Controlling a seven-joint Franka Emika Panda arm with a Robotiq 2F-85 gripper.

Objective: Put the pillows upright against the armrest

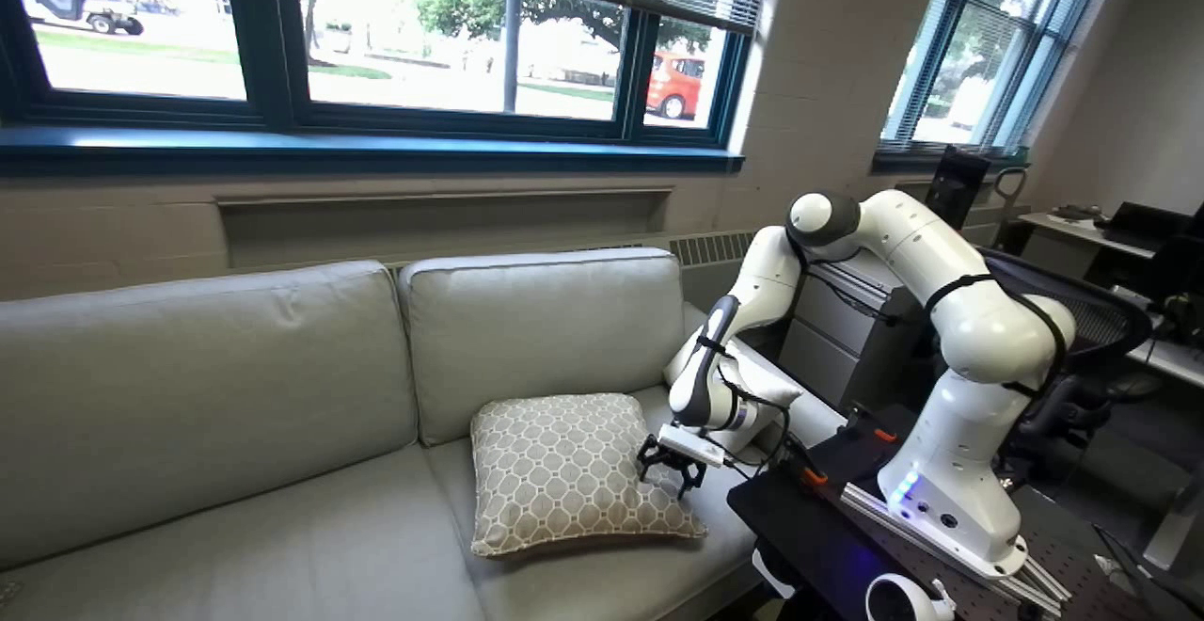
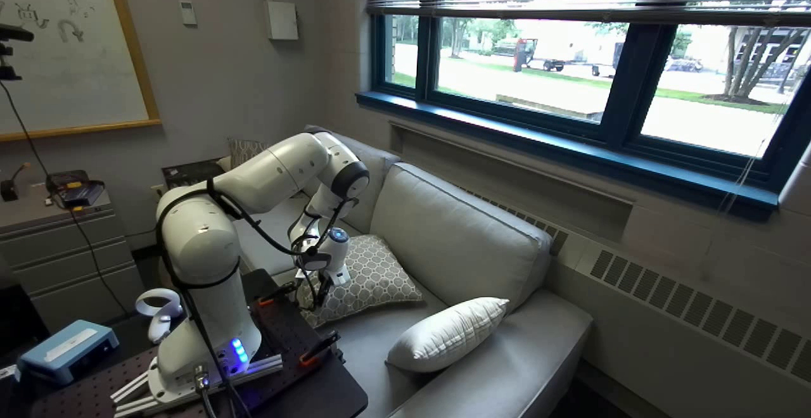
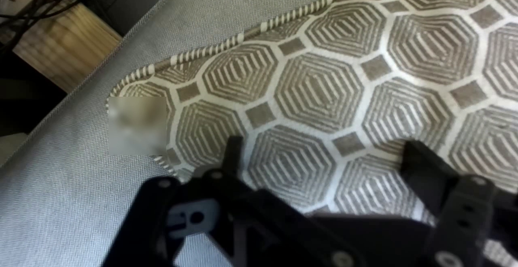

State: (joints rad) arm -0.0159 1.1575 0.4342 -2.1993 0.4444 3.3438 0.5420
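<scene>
A beige pillow with a white octagon pattern lies flat on the seat, in both exterior views (image 1: 564,470) (image 2: 377,278) and in the wrist view (image 3: 319,91). A white pillow (image 2: 447,335) leans tilted on the near armrest (image 2: 526,367); the arm partly hides it in an exterior view (image 1: 771,386). My gripper (image 1: 662,485) is open over the patterned pillow's corner side. In the wrist view its two black fingers (image 3: 321,149) stand apart with pillow fabric beneath them. I cannot tell whether the fingertips touch the fabric. The gripper is partly hidden in an exterior view (image 2: 322,297).
The grey sofa (image 1: 235,527) has two back cushions (image 1: 546,320). The robot stands on a black table (image 2: 329,373) beside the seat's front edge, with orange-tipped clamps (image 2: 310,360) at its rim. Another patterned pillow (image 2: 246,150) sits at the sofa's far end.
</scene>
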